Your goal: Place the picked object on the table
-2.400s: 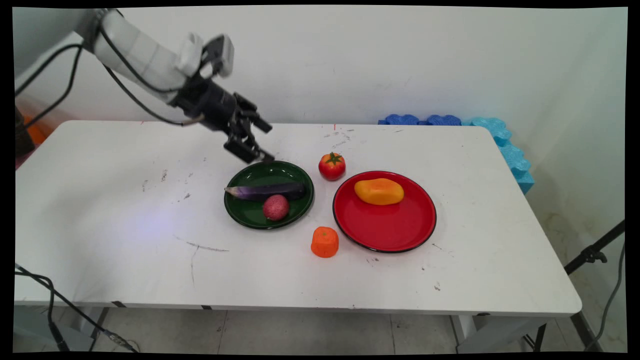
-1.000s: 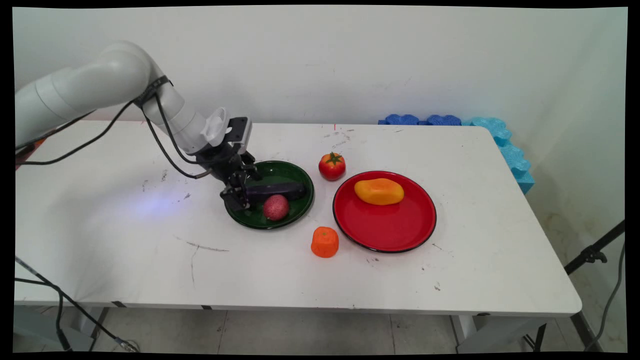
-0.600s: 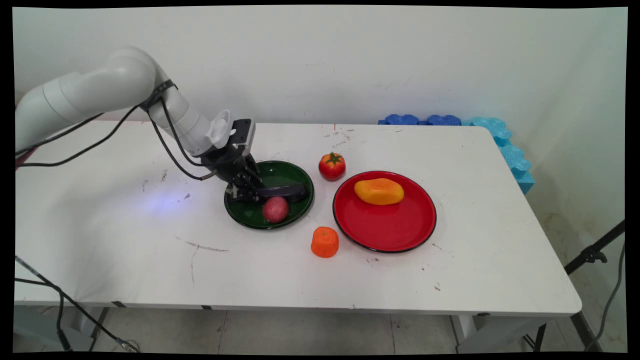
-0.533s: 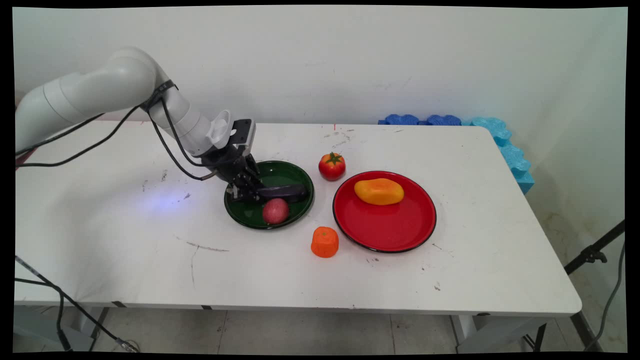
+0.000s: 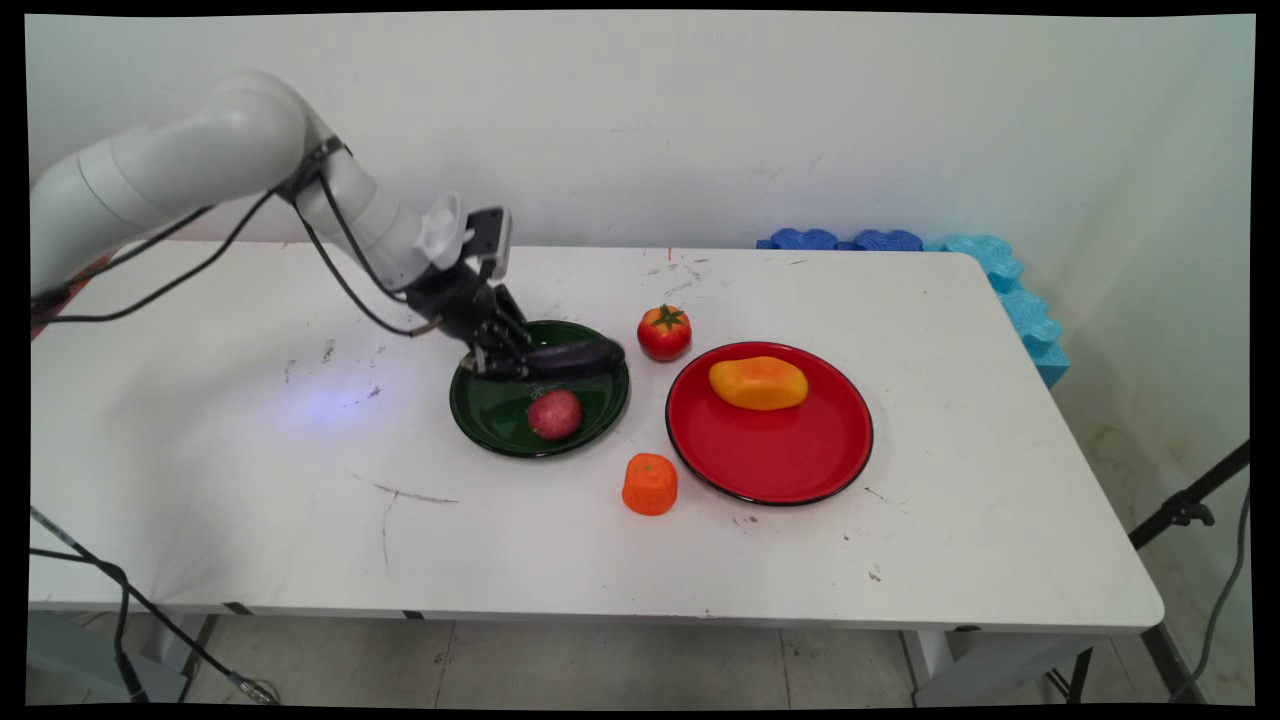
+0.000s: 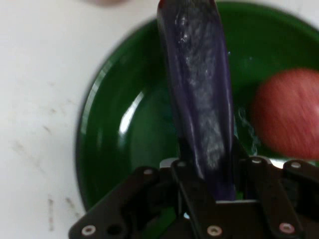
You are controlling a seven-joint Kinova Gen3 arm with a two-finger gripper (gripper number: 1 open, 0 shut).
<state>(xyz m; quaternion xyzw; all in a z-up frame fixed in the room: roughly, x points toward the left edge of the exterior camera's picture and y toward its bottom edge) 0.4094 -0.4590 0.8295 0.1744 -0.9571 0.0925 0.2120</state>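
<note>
The gripper (image 5: 503, 357) is clamped on the left end of the purple eggplant (image 5: 575, 357) — in the hand view the eggplant (image 6: 199, 104) runs out lengthwise from between the fingers (image 6: 192, 191). The eggplant hangs over the far half of the green plate (image 5: 490, 420), above the red apple (image 5: 554, 414) lying in it. Right of the plate stands a tomato (image 5: 664, 332); further right, a red plate (image 5: 790, 450) holds a mango (image 5: 758, 383) — an orange fruit (image 5: 650, 484) sits on the white table (image 5: 250, 480) near its left rim.

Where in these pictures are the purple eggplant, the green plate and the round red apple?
Long purple eggplant (image 6: 199, 99), hand view, middle of its body.
Round dark green plate (image 5: 490, 420), main view, bare inner surface near left rim.
Round red apple (image 5: 554, 414), main view, its centre.
</note>
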